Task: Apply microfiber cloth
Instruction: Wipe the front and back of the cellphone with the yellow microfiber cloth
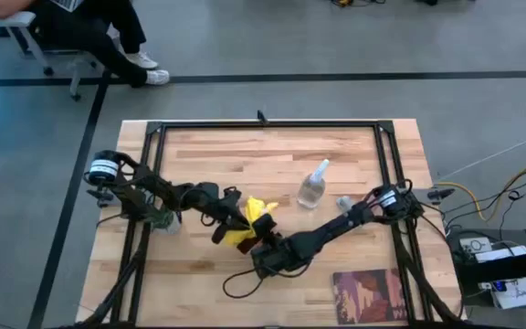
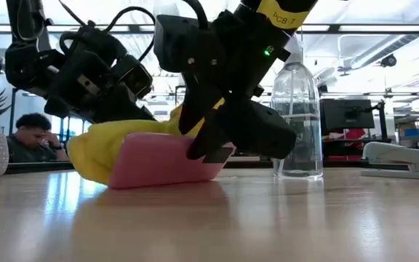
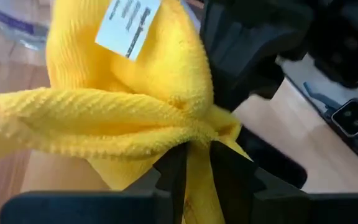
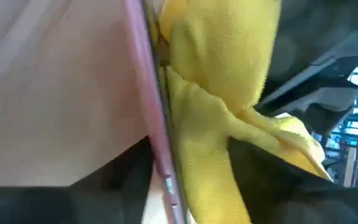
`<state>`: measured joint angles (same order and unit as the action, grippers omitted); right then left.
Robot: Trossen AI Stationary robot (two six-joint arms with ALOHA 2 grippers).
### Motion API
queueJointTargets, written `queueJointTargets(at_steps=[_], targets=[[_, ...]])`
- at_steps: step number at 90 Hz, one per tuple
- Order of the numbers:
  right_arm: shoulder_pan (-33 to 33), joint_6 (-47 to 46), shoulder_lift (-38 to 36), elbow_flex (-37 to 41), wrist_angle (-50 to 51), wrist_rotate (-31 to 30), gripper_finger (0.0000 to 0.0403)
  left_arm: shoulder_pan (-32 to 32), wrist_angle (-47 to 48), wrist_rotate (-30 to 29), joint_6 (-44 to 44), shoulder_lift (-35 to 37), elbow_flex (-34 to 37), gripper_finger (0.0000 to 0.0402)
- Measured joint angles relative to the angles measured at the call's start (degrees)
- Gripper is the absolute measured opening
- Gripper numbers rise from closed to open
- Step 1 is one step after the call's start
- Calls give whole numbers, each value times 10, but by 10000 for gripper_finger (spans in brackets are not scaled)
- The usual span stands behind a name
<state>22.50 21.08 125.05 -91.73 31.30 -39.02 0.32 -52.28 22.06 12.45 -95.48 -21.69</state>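
Wooden table [image 1: 199,155] fills frame center. 2 arms meet at lower center. Right gripper [image 1: 265,249] clenched on a pink-cased phone [image 2: 167,156], tilted on its edge. Left gripper [image 3: 194,158] pinches the microfiber cloth [image 1: 249,222], bunched against the phone's face. Spray bottle [image 1: 313,185] upright, center right. Book [image 1: 368,294] lower right.

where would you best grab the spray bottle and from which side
Take the clear spray bottle around its straight body below the nozzle, coming from the table's far side. It stands upright and apart from the rest, while the near-left side is crowded: the left end effector pinches the yellow microfiber cloth and the right end effector holds the pink-cased phone.
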Motion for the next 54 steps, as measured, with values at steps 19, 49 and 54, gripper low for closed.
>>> queueJointTargets(at_steps=[19,49,54], targets=[[-8,-7,0,0,28,83,50,0,6,15,-2,0,0,59],[-18,7,0,-13,28,47,27,0,38,13,-20,0,0,59],[-20,14,1,-20,28,46,30,0,47,11,-26,0,0,59]])
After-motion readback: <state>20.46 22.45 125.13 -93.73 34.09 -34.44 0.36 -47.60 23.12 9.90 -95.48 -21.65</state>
